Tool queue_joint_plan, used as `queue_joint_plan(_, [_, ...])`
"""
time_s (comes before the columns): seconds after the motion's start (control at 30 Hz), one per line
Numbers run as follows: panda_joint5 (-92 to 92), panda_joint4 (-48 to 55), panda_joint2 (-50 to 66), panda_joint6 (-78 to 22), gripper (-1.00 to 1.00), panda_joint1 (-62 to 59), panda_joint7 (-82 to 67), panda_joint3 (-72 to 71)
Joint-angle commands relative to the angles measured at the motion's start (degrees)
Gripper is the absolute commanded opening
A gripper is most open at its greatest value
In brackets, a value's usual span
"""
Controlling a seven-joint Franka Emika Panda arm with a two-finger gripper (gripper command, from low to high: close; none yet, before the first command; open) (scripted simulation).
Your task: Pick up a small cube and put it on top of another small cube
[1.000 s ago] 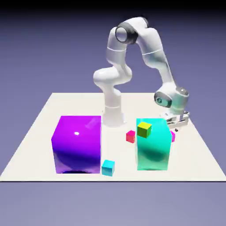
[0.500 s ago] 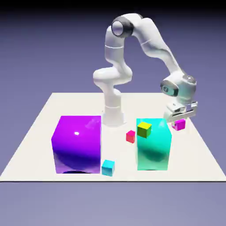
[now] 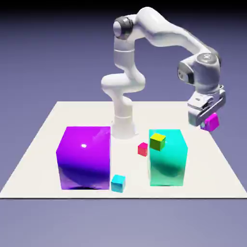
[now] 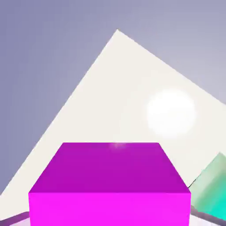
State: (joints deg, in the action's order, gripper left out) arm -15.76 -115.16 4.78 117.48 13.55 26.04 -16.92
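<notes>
We take the big teal cube (image 3: pixel 167 158) as landmark. The gripper (image 3: pixel 211 120) is closed, pinching the small magenta cube (image 3: pixel 211 122) between its fingertips, aloft beyond the landmark and to its right in the exterior view. We find the yellow cube (image 3: pixel 157 142) overlapping the landmark's upper left in that view. The small red cube (image 3: pixel 143 149) is just left of it; the small cyan cube (image 3: pixel 118 183) and big purple cube (image 3: pixel 85 158) are farther left.
</notes>
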Motion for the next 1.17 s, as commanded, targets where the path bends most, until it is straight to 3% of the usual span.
queue_joint_plan(0.0, [0.8,0.4,0.4,-0.3,-1.00,0.7,-2.4,1.7])
queue_joint_plan(0.4, [7.9,4.6,4.7,-4.0,-1.00,2.8,-32.3,22.6])
queue_joint_plan(0.8, [20.8,-17.7,6.9,18.9,-1.00,15.5,-31.9,45.5])
queue_joint_plan(1.03, [15.2,-19.7,15.8,29.8,-1.00,12.1,-34.1,42.0])
queue_joint_plan(1.07, [15.2,-19.7,15.8,29.8,1.00,12.1,-34.1,42.0])
queue_joint_plan(1.13, [16.3,-19.5,13.7,27.6,1.00,12.9,-33.3,42.8])
